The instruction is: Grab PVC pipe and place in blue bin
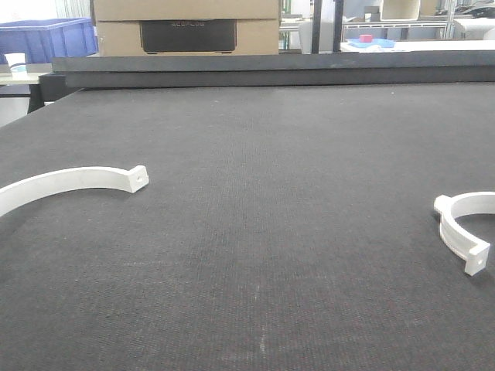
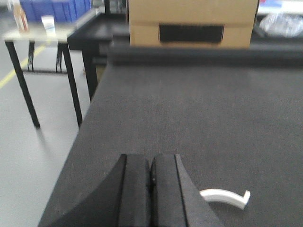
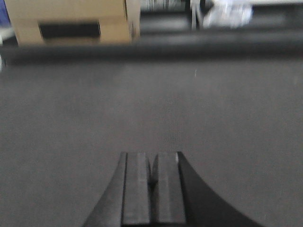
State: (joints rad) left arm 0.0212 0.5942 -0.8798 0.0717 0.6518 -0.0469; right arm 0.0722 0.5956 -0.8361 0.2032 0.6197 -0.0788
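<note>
1. Tabletop [image 1: 255, 255], dark and finely textured, fills my front view. Its mat looks grippy, so I expect parts to stay put when nudged.
2. Cardboard box [image 1: 186, 27] stands beyond the table's far edge.
3. Blue bin [image 1: 46, 39] sits far back on the left, off this table and well apart from the part I need to lift.
4. Left gripper [image 2: 150, 189] and right gripper [image 3: 151, 189] each show their pads pressed together with nothing between them.
5. Long arc strip [image 1: 69, 182], flat and wide-curved, lies at the left. It is not my target.
6. PVC pipe [image 1: 464, 228], the small thick half-ring, lies at the right edge of the front view, partly cut off by the frame. Its open side faces right and its holed tab points toward me. I judge it light, rigid and smooth, so it may skid or pivot under a glancing pinch. I would spread the right jaws and close them across the wall at mid-arc, one pad inside the ring and one outside. My right wrist view does not show it.
</note>
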